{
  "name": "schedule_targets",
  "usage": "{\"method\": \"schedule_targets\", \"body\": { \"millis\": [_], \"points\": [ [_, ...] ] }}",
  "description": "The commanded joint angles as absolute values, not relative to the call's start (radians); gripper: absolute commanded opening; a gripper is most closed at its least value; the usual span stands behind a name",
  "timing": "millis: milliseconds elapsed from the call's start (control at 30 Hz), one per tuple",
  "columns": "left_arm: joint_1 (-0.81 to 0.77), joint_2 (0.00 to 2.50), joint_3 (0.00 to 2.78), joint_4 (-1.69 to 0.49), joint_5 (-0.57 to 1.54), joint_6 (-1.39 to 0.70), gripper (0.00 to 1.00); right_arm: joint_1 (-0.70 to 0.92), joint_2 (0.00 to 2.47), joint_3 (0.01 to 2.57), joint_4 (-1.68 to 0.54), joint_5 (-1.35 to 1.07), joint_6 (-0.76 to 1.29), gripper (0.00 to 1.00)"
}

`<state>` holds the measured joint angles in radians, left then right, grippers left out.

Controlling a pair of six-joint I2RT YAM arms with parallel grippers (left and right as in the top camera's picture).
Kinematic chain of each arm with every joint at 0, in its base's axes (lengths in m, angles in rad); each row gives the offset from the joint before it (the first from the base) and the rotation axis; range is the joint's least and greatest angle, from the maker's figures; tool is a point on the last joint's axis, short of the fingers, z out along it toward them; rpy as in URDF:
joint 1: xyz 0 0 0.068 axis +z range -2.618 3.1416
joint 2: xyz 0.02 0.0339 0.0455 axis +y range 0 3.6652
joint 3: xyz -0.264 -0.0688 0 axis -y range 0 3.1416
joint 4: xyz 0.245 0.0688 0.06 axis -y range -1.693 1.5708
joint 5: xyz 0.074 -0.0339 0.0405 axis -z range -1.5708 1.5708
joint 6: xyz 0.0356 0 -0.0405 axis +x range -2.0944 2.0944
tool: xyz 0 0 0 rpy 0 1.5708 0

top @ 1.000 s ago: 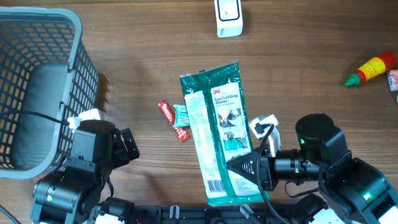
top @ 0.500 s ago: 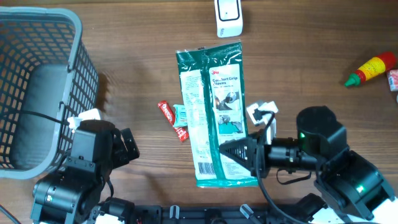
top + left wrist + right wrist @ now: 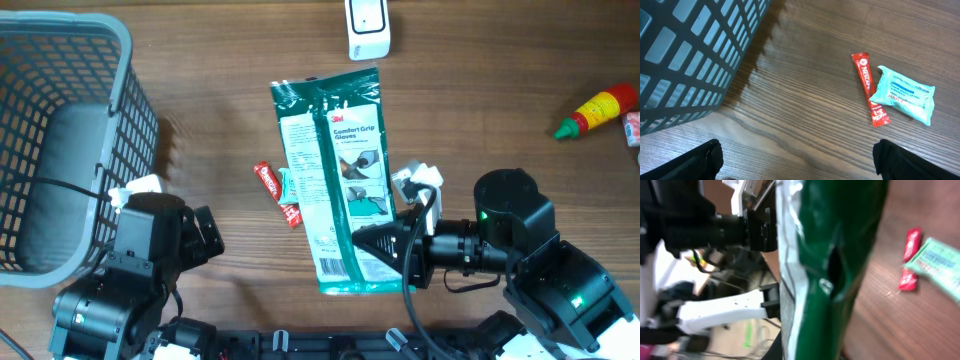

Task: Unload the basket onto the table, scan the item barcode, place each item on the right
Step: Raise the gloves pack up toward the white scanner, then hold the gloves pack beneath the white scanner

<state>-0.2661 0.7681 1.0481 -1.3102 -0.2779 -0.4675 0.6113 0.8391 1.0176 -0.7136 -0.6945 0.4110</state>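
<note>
My right gripper (image 3: pixel 375 248) reaches level toward nine o'clock, clamped on the flat green plastic glove package (image 3: pixel 335 180), which is held at centre with its top toward twelve. My left gripper (image 3: pixel 797 160) hangs at eight o'clock, jaws wide.

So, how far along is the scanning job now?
Done: the right hand grips the green glove pack, held up off the table. In hand: the pack points toward the white scanner, still apart from it. Left: the scan itself.
</note>
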Motion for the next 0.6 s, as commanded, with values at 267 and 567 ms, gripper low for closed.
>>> {"method": "schedule_targets", "body": {
  "millis": [267, 567],
  "points": [
    [-0.261, 0.767, 1.049, -1.31, -0.273, -0.452, 1.0, 0.607, 0.934, 1.028, -0.455, 0.128, -0.07, 0.05],
    [-0.261, 0.767, 1.049, -1.31, -0.273, -0.452, 1.0, 0.607, 1.296, 1.028, -0.073, 0.253, -0.51, 0.04]
  ]
}}
